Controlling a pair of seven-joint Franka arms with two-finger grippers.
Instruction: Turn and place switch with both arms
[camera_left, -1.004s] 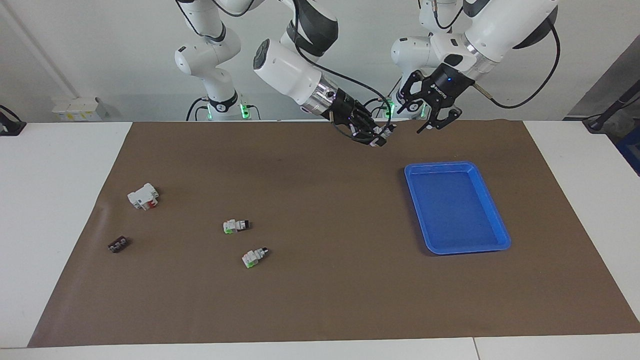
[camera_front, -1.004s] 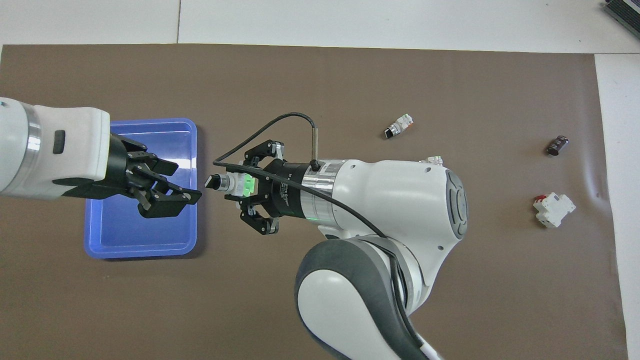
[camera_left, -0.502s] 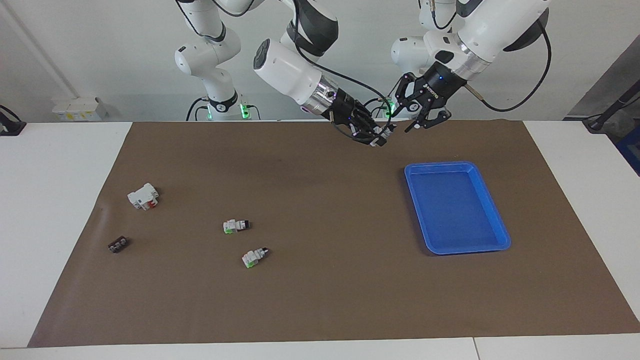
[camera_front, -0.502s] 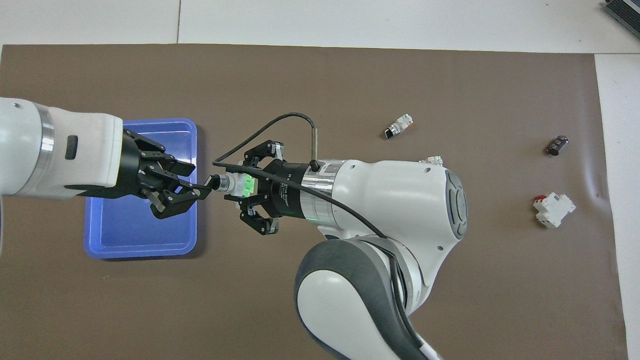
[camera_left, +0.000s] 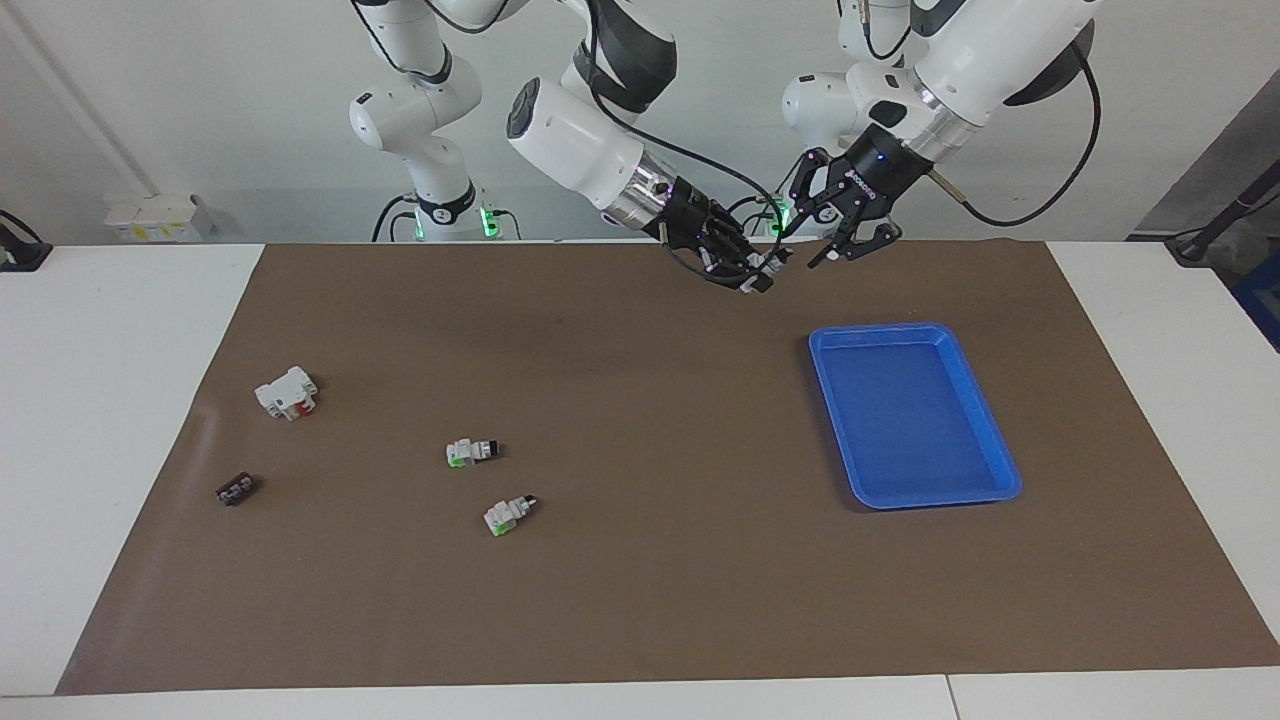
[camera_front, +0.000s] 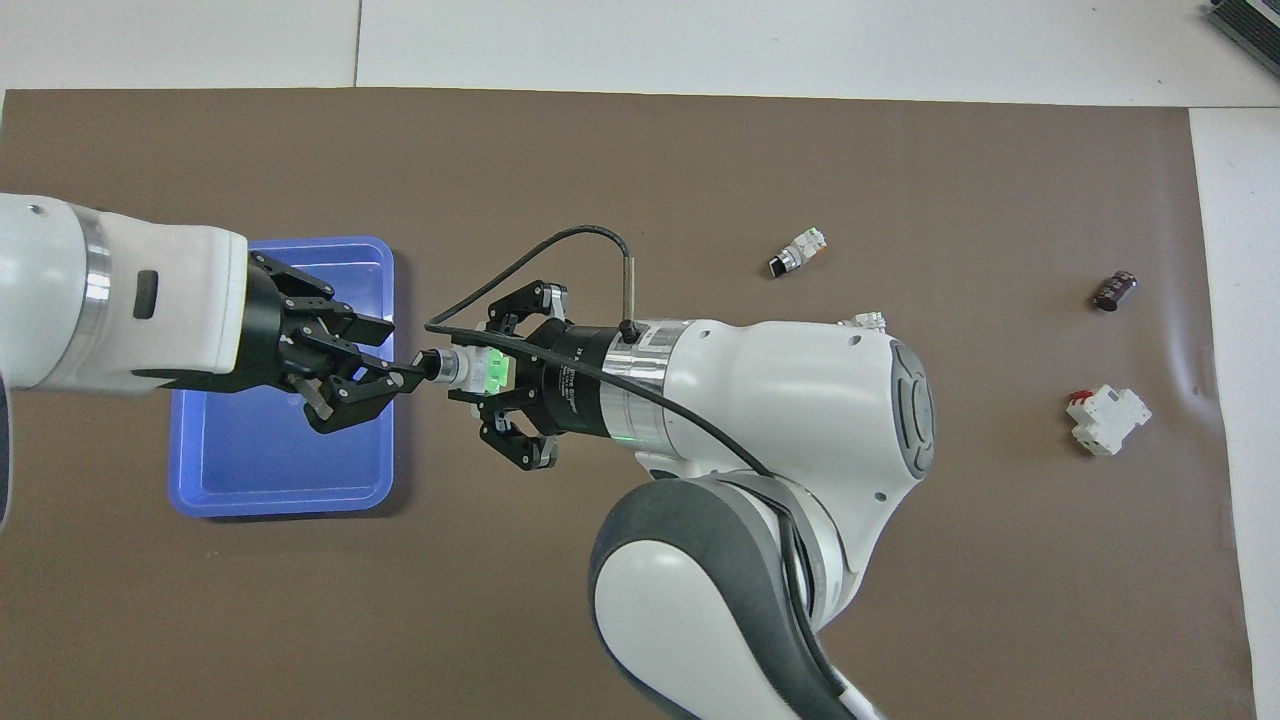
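Overhead view: right tool (camera_front: 470, 372) is gripping the switch (camera_front: 478, 367) up in the air over the brown mat (camera_front: 700, 150), black knob pointing toward the left tool (camera_front: 385, 375). Left tool is sitting over the blue tray (camera_front: 290, 500), its fingers (camera_front: 400, 378) reaching the knob tip; whether they are clamping it or just touching, I cannot tell. In the facing view both tools (camera_left: 757, 275) (camera_left: 835, 245) are meeting high over the counter's (camera_left: 120, 330) robot-side edge, near the tray (camera_left: 985, 420). Two more green switches (camera_left: 470, 452) (camera_left: 508, 514) are lying on the mat toward the right arm's end, close together. White block with red (camera_left: 286, 392) and a small dark piece (camera_left: 235, 490) are lying further toward that end.
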